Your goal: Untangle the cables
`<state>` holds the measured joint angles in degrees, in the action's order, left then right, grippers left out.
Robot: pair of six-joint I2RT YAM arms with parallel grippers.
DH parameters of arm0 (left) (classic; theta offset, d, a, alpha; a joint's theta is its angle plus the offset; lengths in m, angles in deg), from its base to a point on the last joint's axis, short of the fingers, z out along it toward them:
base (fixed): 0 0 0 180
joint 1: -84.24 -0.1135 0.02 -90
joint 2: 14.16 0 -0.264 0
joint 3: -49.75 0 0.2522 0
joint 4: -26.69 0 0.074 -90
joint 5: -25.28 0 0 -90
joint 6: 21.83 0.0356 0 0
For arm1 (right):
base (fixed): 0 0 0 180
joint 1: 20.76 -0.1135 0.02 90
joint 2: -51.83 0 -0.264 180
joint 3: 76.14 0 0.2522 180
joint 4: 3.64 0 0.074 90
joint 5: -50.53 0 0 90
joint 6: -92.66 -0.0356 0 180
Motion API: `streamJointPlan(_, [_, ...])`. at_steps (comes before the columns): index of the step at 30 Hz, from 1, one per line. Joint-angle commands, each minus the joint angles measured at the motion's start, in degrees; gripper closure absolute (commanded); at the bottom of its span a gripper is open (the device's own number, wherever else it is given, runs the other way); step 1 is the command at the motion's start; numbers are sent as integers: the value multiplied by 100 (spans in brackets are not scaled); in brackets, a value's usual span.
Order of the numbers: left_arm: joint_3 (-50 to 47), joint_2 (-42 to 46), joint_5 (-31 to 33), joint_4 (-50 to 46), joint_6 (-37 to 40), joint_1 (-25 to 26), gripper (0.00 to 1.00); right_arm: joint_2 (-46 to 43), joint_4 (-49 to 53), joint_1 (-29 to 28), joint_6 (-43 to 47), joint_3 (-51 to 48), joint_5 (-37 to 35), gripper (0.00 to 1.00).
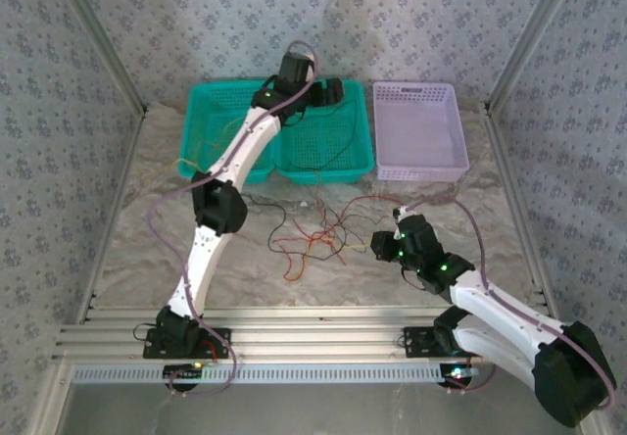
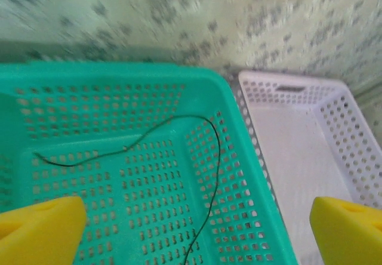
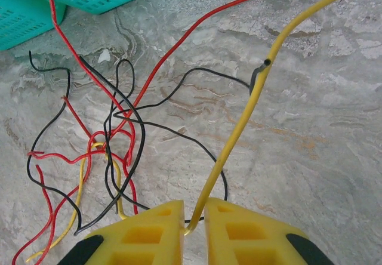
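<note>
Currently the cables (image 1: pixel 313 234) lie tangled mid-tabletop (image 1: pixel 132 254), near the front edge of the green basket (image 1: pixel 227 86); one black cable (image 2: pixel 212 151) lies inside it. The right gripper (image 3: pixel 194 223) clenches the yellow cable (image 3: pixel 239 131). The left gripper (image 2: pixel 194 229) hangs released, jaws wide, above the basket.

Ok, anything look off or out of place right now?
Nothing looks broken or spilled. One black cable lies in the green basket, away from the red, black and yellow tangle on the table; that may be intended.
</note>
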<state>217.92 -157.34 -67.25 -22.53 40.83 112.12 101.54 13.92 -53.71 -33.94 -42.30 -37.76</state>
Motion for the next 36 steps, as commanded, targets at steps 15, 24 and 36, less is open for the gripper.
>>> streamJointPlan(15, [-6687,5067,1163,1727,-3031,-2012,0,111,-79,-52,366,416,464,82])
streamJointPlan(24, [-8227,5196,56,2243,-4727,-3624,0,338,46,-175,480,595,507,56])
streamJointPlan(36, [-8823,5120,-286,2666,-4738,-4396,0,1900,90,-264,1454,2276,766,27])
